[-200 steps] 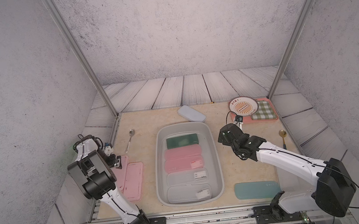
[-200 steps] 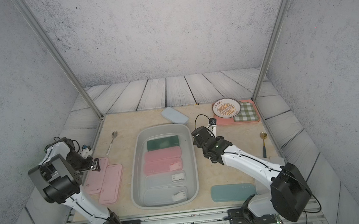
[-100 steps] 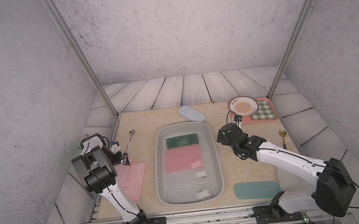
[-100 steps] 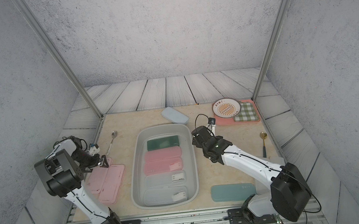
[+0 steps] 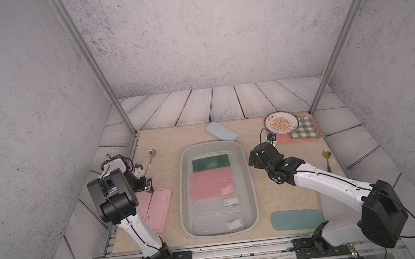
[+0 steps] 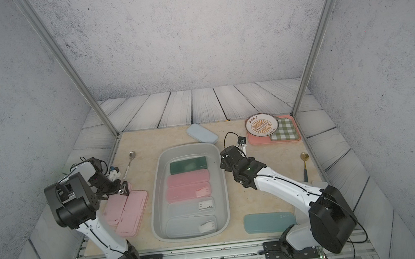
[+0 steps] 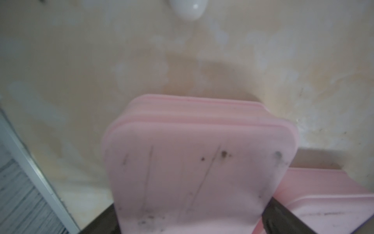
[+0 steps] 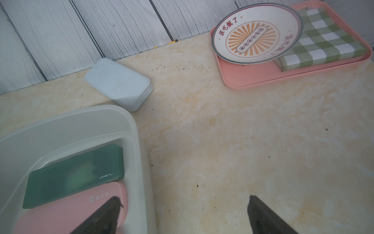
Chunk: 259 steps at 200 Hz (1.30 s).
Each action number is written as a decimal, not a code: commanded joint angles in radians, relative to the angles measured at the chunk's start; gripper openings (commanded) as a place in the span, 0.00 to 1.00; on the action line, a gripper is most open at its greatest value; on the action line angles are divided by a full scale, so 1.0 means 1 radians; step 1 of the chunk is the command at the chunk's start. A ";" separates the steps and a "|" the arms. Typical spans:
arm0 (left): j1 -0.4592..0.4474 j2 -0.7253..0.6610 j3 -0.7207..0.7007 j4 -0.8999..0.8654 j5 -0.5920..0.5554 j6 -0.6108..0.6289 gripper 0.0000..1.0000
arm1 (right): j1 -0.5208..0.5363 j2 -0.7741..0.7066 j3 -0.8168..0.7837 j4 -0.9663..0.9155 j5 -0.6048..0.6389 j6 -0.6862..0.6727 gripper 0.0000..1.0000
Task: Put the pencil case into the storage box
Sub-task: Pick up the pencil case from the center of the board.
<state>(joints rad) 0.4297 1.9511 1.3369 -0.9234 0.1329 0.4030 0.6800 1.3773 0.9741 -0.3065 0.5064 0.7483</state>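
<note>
The light-grey storage box stands mid-table and holds a dark green case, two pink cases and two clear ones. Pink pencil cases lie overlapping left of it. My left gripper is open and low over their far end, with the top pink case between its fingers. My right gripper hangs open across the box's right rim, holding nothing. A pale blue case lies behind the box, and a teal case front right.
A salmon tray with a plate and checked cloth sits at the back right. A silver spoon lies by the left gripper, a gold spoon near the right edge. Metal posts stand at both back corners.
My left arm has swung in from the table's left edge, bringing its gripper over the far end of the pink cases. The right arm has barely moved.
</note>
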 commanded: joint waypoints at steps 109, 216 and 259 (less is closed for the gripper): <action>-0.018 0.067 -0.101 0.185 -0.121 0.022 0.89 | -0.002 0.061 0.061 -0.005 -0.011 0.012 0.99; -0.011 -0.091 0.124 -0.105 -0.004 -0.010 0.77 | -0.001 0.040 0.031 0.020 -0.002 0.014 0.99; -0.014 -0.108 0.263 -0.249 0.098 -0.040 0.77 | -0.001 0.026 0.013 0.038 0.022 0.006 0.99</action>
<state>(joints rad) 0.4175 1.8870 1.5330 -1.0454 0.1539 0.3878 0.6800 1.4170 1.0077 -0.2813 0.4915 0.7582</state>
